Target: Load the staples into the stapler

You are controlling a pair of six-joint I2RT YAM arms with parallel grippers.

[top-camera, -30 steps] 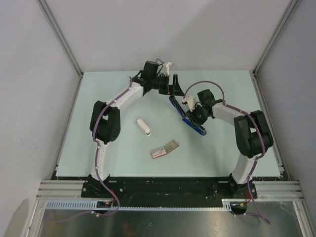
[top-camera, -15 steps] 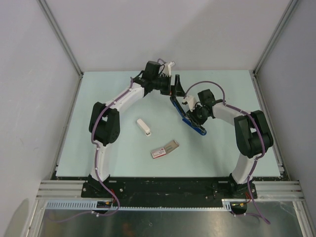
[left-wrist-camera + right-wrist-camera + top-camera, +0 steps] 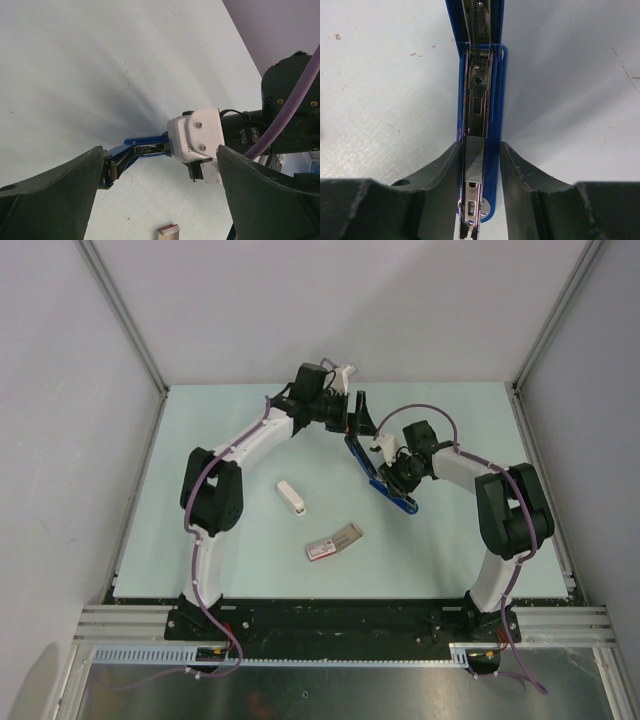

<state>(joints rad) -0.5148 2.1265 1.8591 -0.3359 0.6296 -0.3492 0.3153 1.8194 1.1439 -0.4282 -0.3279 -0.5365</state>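
Overhead, shows the right pincer (image 3: 384,472) clamped on the stapler (image 3: 398,498), with the hinged top swung open and reaching toward the left pincer (image 3: 353,415) just beyond it. Cannot make out from up there whether anything lies in the magazine.

Settles that from the right wrist: shut on the blue side walls, one finger (image 3: 437,170) pressed to each flank, with a ribbed silvery strip of staples (image 3: 474,159) lying in the open channel right between the fingertips and bare metal track running on ahead of them. Shows nothing there of the other arm.

Picks that up from the left wrist: spread wide apart, gripping nothing, hanging over the opened stapler, with its blue-and-black end close against the inner edge of the finger (image 3: 55,190) at the frame's left. Cannot tell whether touching. Shows the white housing (image 3: 195,142) of the right pincer nearer the opposite finger. Also catches, below the fingertips at the lower edge, one end of the pink-and-white box (image 3: 168,230).

Places that box, from overhead, on the tabletop (image 3: 230,420) well apart from both pincers, toward the arm bases, with the grey tray (image 3: 348,534) slid partly out. Adds a small white block (image 3: 290,496) near it, on the left pincer's side.
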